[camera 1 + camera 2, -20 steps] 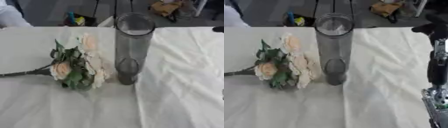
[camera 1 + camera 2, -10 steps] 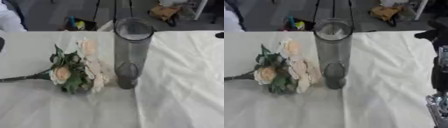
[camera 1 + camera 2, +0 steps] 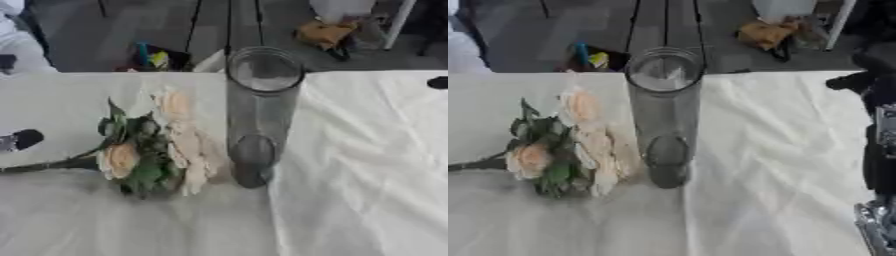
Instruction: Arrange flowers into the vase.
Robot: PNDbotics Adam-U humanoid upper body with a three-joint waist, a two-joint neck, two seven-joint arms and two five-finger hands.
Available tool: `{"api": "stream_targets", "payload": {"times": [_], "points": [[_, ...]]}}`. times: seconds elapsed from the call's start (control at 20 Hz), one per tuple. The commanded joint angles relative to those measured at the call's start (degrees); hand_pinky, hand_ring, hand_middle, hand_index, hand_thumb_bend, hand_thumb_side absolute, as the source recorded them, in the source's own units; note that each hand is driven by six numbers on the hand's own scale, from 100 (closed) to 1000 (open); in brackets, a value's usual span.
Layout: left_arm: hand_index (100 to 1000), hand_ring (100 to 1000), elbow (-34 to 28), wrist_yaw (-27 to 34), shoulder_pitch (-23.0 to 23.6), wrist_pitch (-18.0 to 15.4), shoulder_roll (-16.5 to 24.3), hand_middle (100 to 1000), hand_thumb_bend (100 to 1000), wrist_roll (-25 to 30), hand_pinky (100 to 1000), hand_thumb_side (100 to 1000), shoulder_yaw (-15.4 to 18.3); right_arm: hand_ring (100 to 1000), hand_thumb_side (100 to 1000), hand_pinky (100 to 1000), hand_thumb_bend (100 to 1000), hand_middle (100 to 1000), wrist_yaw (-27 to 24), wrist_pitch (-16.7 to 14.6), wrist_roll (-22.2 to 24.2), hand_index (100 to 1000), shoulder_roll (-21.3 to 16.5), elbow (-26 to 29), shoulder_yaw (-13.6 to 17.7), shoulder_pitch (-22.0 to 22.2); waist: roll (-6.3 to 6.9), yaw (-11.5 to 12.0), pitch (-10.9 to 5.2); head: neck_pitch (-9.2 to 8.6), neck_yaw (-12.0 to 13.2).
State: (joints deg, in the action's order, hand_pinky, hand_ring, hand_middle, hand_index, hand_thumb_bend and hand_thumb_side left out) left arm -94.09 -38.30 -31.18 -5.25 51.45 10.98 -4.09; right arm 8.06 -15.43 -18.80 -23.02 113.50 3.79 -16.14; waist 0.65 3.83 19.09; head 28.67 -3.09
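Currently, your vase (image 3: 259, 115) stands upright near the middle of the desk (image 3: 367, 170), which is draped in a creased white cloth. It is a tall, clear, grey-tinted cylinder with an open mouth, and nothing shows inside it.

Your flowers (image 3: 153, 147) lie flat on the cloth just to the left of the vase. The bunch has peach and cream blooms with dark green leaves. The blooms nearest the vase sit right beside its lower wall; whether they touch it, you cannot tell. The dark stem (image 3: 44, 166) runs off to the left edge of the view.

Your left hand (image 3: 19, 140) shows only as a small dark rounded tip with a bit of silver at the left edge of the left eye view, above the stem and apart from it. Whether its fingers are straight or curled, you cannot tell.

Your right arm (image 3: 878, 150) runs down the right edge of the right eye view, black with silver parts low down. A dark part (image 3: 852, 81) juts left from it over the far right of the desk, well apart from the vase. The right hand itself cannot be made out.

Neither arm touches the flowers or vase.
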Motion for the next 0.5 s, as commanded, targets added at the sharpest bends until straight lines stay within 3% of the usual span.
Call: {"api": "stream_targets", "payload": {"times": [0.05,0.1,0.5], "points": [[1000,826,1.93,-2.70,-2.04,-0.77,2.35,839,774,2.66,802,779,-1.54,646,1000,777,100,532,-0.50,-0.13,0.45,816,-1.38,1.10,-0.08,-0.61,1.09,-0.20,-0.11,-0.83,0.23],[1000,827,2.44,-3.53,-2.47,-0.97,2.15,839,726,3.49,804,796,-2.03,646,1000,777,100,532,-0.55,-0.12,0.50,816,-1.36,1.10,-0.11,-0.61,1.10,-0.29,-0.13,-0.85,0.28],[980,813,4.52,-10.10,-4.99,-1.75,-0.13,823,718,9.82,792,753,-4.20,647,1000,779,100,531,-0.82,-0.07,0.87,816,-1.18,1.10,-0.28,-0.60,0.99,-0.55,-0.17,-0.92,0.54]]}}
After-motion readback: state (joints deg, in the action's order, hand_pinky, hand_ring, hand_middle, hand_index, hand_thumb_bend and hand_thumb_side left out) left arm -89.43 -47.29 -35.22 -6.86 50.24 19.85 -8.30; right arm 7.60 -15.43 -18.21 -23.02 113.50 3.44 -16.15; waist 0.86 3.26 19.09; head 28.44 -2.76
